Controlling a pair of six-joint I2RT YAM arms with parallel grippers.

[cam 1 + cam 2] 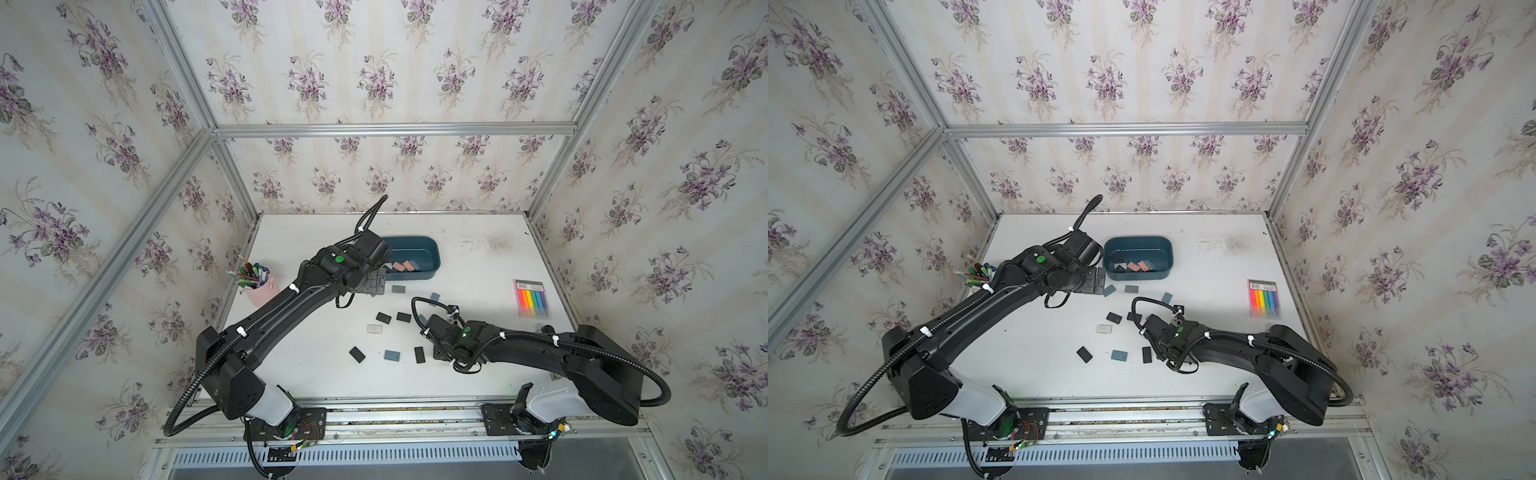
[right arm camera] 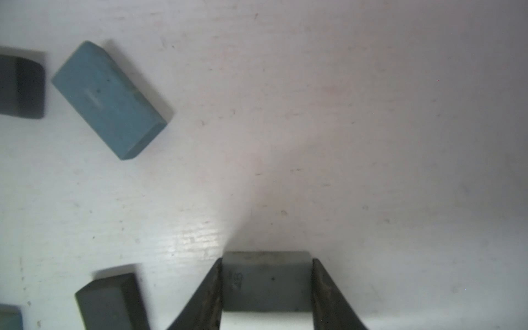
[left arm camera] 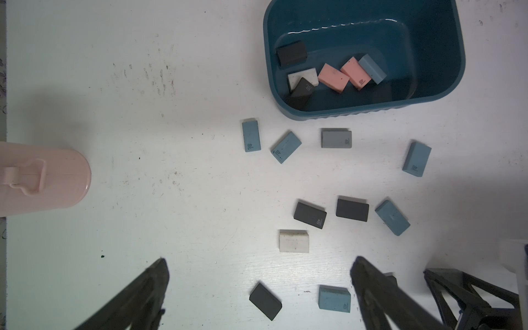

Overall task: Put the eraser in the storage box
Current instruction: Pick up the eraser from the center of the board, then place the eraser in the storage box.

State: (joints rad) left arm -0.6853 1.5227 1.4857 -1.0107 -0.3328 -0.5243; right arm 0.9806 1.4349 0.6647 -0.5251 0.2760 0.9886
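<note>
My right gripper (image 2: 265, 261) is low over the white table, its jaws pressed against both short ends of a grey eraser (image 2: 265, 283) that lies flat on the surface. In both top views the wrist (image 1: 457, 334) hides that eraser. The storage box (image 1: 432, 249) (image 1: 1168, 246) is a dark teal tub at mid-table, holding several erasers, among them a pink one (image 3: 333, 77). My left gripper (image 3: 260, 258) hangs open and empty beside the box's near-left corner (image 1: 376, 284). Several loose erasers lie between the arms, such as a blue one (image 2: 110, 100) and a white one (image 3: 294, 241).
A pink pen cup (image 1: 259, 286) full of pens stands at the table's left edge. A pack of coloured markers lies at the right. Flowered walls with aluminium posts close in three sides of the table.
</note>
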